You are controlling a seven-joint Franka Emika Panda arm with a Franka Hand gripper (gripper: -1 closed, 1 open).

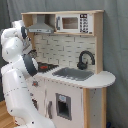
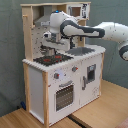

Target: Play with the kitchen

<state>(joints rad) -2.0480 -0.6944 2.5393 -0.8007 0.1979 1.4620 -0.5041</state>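
A white and light-wood toy kitchen (image 2: 60, 75) is seen filling the centre of the frame in both exterior views, its oven door (image 2: 64, 95) and knobs (image 2: 56, 76) turned toward the lower middle of the second exterior view. The robot arm (image 2: 95, 31) is reached in from the right edge of that frame, and its gripper (image 2: 51, 46) is held just above the black-and-red stovetop (image 2: 51, 58), left of centre. The fingers are closed on the small pot, though they are hard to see against the dark burners. In the first exterior view the arm's white body (image 1: 17, 75) is placed at the left edge, masking the stovetop, with the grey sink (image 1: 73, 74) and black faucet (image 1: 85, 58) left clear at centre right. The step in hand is judged to be a lift of the small pot off the burners; a careful carry would be called for next, with the hood (image 1: 41, 26) overhead to be avoided.
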